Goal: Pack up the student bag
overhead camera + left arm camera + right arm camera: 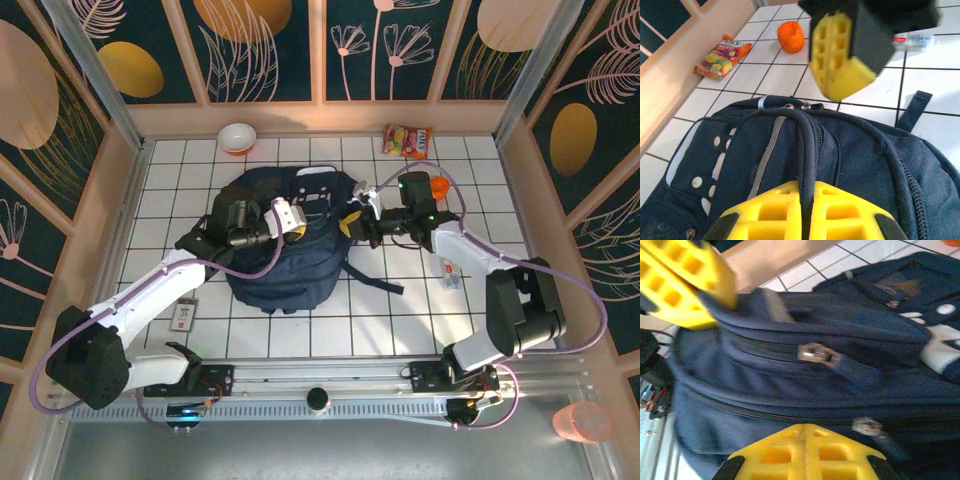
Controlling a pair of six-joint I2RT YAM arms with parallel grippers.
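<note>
Clenches the left gripper (802, 194) on the carry handle (807, 150) at the top of the student bag (860, 170), with the dark loop threaded straight between the yellow pads. Probably grips there to anchor the bag's top and hold the fabric taut for zip work.

Closes the right gripper (806, 435) fully, pads together, held high by the bag's side and just beside a silver zip pull (867, 426). Cannot tell of any pull or fabric caught between those pads. Faces the left gripper across the bag's top, close but apart, likely so as to draw a zip away from that anchor. Shows a second zip pull (815, 354) higher on the same side of the bag, both tracks seemingly closed.

Rests the bag flat in the middle of the tiled bench (400, 320), between the two arms, with a loose strap (912, 107) trailing off the bag's right side.

Leaves the rest lying around the bag, presumably waiting for packing:
- an orange (791, 36) to the bag's far right
- a snack packet (722, 55) off the bag's far-right corner
- a small white item (914, 41) right of the bag
- a bowl (237, 137) beyond the bag's far left
- a flat grey packet (185, 315) off the bag's near-left corner

Reads as an early step: opening the bag before any loading.
</note>
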